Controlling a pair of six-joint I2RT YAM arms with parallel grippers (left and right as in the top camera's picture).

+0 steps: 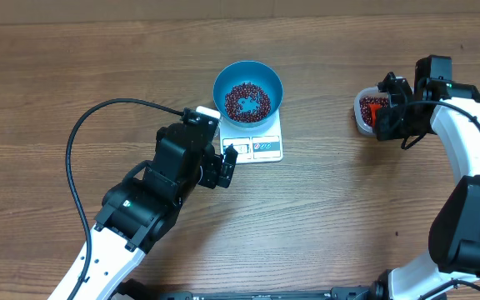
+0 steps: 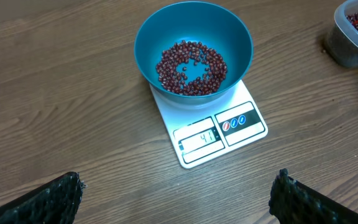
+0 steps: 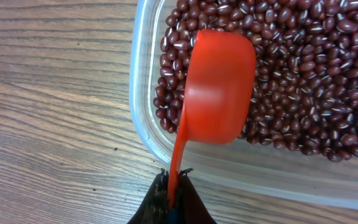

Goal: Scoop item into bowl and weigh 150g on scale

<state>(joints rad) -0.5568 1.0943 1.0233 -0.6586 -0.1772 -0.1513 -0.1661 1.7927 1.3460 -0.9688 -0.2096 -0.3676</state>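
Note:
A blue bowl (image 1: 248,92) holding a layer of red beans (image 2: 191,67) stands on a white scale (image 2: 229,127) whose display (image 2: 198,139) reads 41. A clear tub (image 3: 143,112) full of red beans (image 3: 316,68) sits at the right (image 1: 365,110). My right gripper (image 3: 172,186) is shut on the handle of a red scoop (image 3: 219,87), whose cup is turned bottom-up over the beans inside the tub. My left gripper (image 2: 178,193) hangs open over bare table just in front of the scale, nothing between its fingers (image 2: 291,199).
The left arm's black cable (image 1: 82,133) loops across the left of the wooden table (image 1: 348,217). The right arm (image 1: 465,142) reaches in from the right edge.

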